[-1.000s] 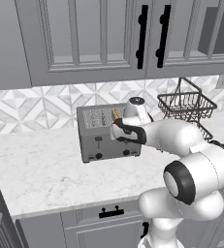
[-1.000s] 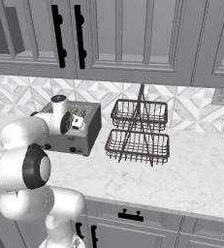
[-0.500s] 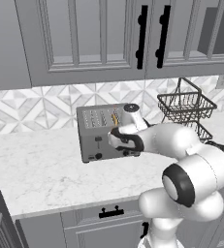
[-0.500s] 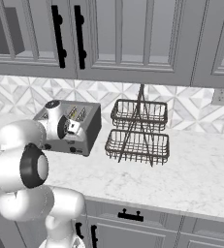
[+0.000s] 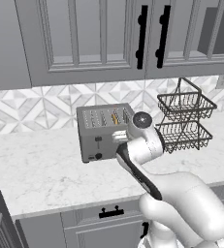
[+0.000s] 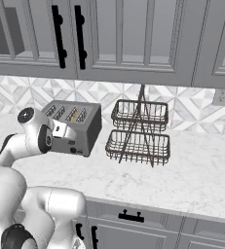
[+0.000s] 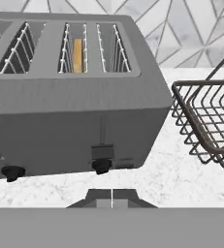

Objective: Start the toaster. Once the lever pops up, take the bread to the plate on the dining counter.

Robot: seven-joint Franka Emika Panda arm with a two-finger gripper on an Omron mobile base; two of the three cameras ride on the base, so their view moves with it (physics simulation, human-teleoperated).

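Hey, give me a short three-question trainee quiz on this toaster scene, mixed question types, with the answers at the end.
1. True or false: the bread sits down inside a slot of the toaster.
2. Multiple choice: what stands on the counter beside the toaster in the right base view? A) a two-tier wire basket B) a kettle C) a stack of plates
3. Fill in: the pincer in front of the toaster's face is ____ (open or shut).

Key: 1 true; 2 A; 3 shut
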